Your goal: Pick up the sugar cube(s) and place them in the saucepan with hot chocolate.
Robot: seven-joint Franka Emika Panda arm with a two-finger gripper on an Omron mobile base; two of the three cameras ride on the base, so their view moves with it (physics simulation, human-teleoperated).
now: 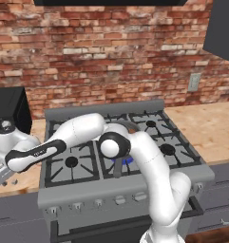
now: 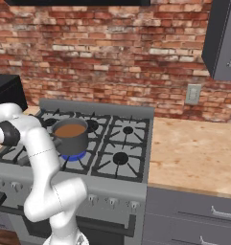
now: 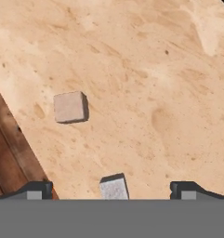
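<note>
From the hand, two sugar cubes lie apart on the wooden counter [image 3: 146,93]: one [image 3: 70,107] further out, the other [image 3: 114,188] between the wide-open fingertips [image 3: 36,189]. The left base view shows the gripper [image 1: 3,176] low over the counter left of the stove [image 1: 120,152]. The right base view shows the saucepan [image 2: 70,136], full of brown liquid, on a lit burner.
</note>
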